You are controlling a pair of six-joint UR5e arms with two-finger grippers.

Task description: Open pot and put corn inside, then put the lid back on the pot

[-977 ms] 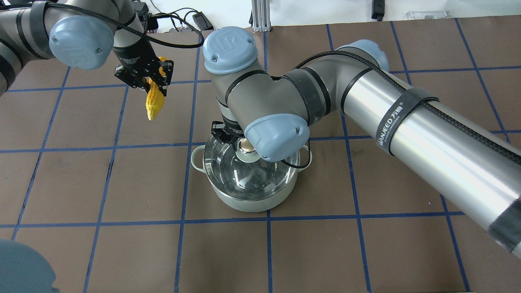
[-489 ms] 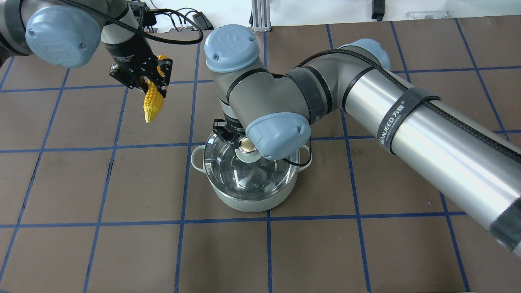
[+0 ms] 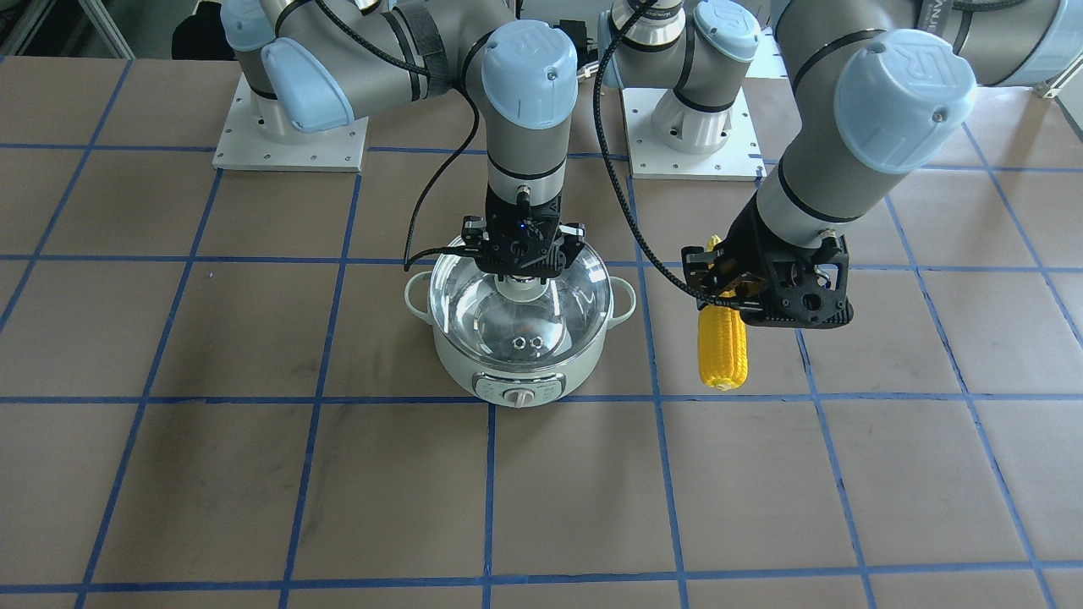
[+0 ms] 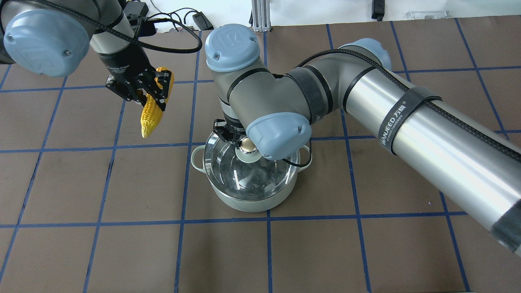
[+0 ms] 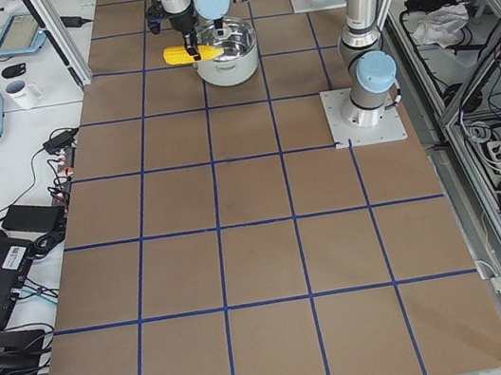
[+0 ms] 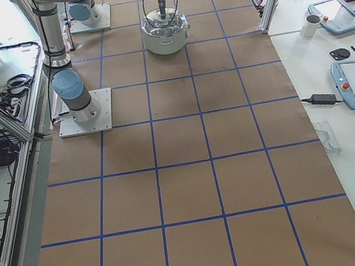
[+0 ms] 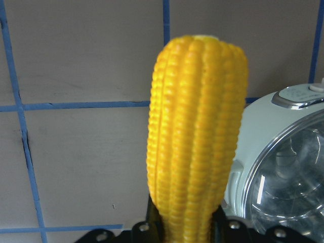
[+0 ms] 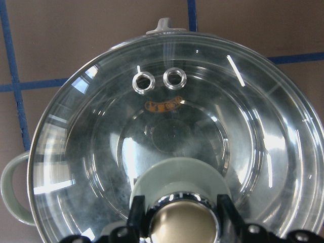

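Kernelled yellow corn (image 3: 722, 355) clamped in left gripper (image 4: 151, 91); right gripper (image 3: 522, 272) pinches knob (image 8: 183, 223) of glass lid (image 3: 474, 306) covering mint pot (image 3: 457, 372).

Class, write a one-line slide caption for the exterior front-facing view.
Right gripper grips the lid on the pot; left gripper holds the corn beside it.

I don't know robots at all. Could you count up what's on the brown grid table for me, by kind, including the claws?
pot: 1
lid: 1
corn: 1
grippers: 2 (left gripper, right gripper)
Total: 5
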